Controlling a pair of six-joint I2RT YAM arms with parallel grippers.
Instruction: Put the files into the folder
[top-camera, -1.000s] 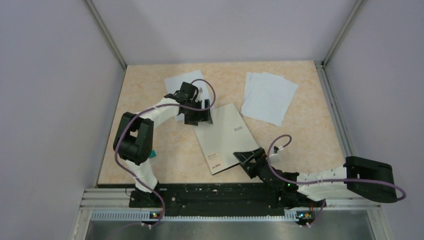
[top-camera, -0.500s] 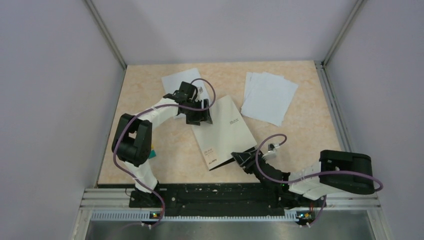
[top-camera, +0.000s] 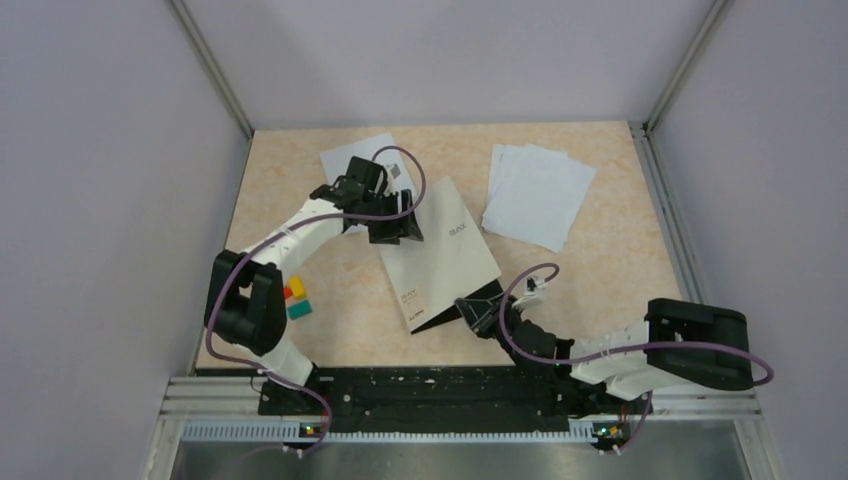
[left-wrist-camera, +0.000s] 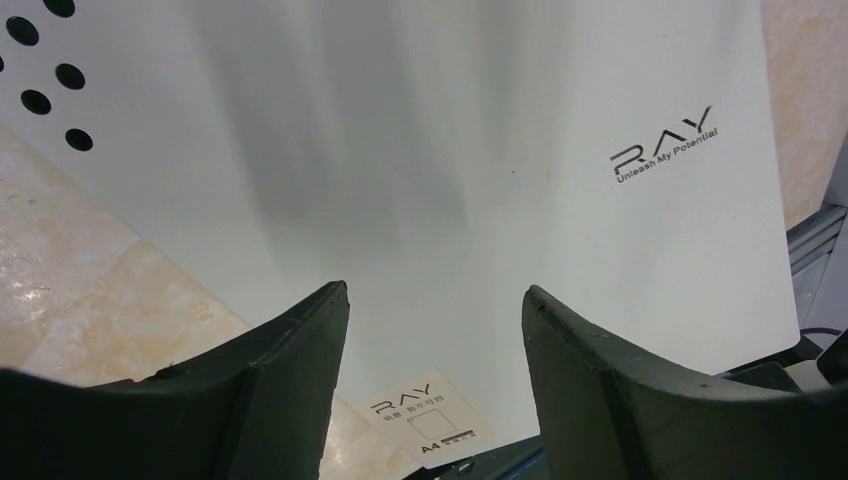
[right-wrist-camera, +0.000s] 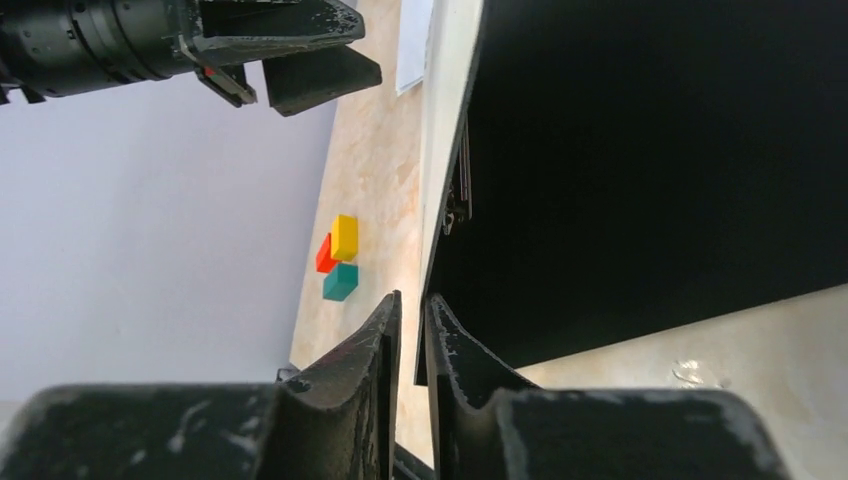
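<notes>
While we look down from above, the off-white folder (top-camera: 440, 250) lies slanted in the middle of the beige table (top-camera: 600, 280), printed cover up. Its near right corner is raised off the table, with a dark wedge showing beneath it.

The right claw (top-camera: 468, 308) sits at the middle of the folder's near edge. From its wrist camera we see its fingers (right-wrist-camera: 370, 340) drawn narrow, almost together. The thin edge of the lifted cover runs down between them, so this claw grips the folder. Beside that edge the folder's inner face fills the view, and the part we see is plain black.

The left claw (top-camera: 397, 232) is at the folder's far left corner. Its wrist camera shows it spread wide above the printed cover, holding nothing. Its tips do not touch the cover.

The files (top-camera: 538, 195) lie outside the folder, flat on the table. Most form a fanned stack at the far right, near the folder but apart from it. A single sheet (top-camera: 345, 160) lies at the far left, partly under the left arm (top-camera: 300, 225).

Three small blocks (top-camera: 296, 298), yellow, orange and teal, sit together near the table's left edge.
</notes>
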